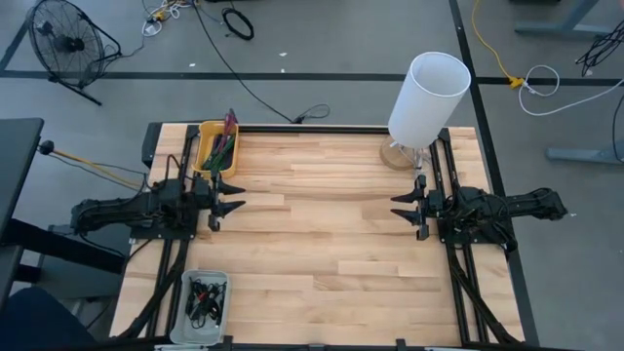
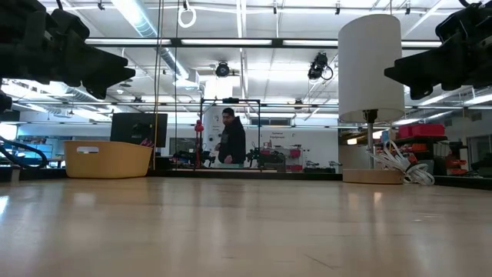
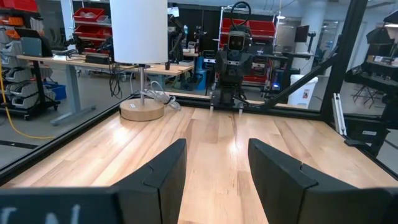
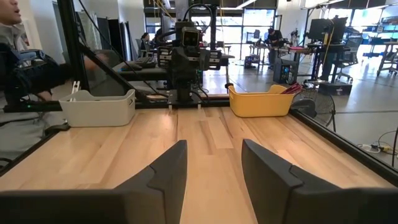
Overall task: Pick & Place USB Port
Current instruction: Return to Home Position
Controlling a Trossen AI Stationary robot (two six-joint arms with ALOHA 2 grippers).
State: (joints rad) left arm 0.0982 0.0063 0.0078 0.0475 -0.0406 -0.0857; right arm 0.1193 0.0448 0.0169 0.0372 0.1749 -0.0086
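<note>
While both arms hover at opposite sides of the table (image 1: 322,244), we see the left gripper (image 1: 234,196) and right gripper (image 1: 398,208) part open, holding nothing. Coloured cables (image 1: 226,142) lie in the yellow bin (image 1: 205,146) far left, black cables (image 1: 204,295) in the gray bin (image 1: 186,304) near left.

My left arm (image 1: 127,210) and my right arm (image 1: 507,207) are near black from base to tip, matt and blocky, built of jointed segments with thin black cables running along them. My left gripper (image 1: 237,197) ends in two pointed prongs, and my right gripper (image 1: 396,208) is its mirror twin. Close up, my left fingers (image 3: 163,177) are broad black wedges with flat inner faces and bevelled edges. My right fingers (image 4: 166,177) have the same cut. A dark bar at the root of the left pair carries pale letters (image 3: 65,214), too blurred to read. Head-on, each arm is a narrow black column with a small pale-edged panel (image 3: 235,42) and a black cable (image 3: 239,7) arching over it.
</note>
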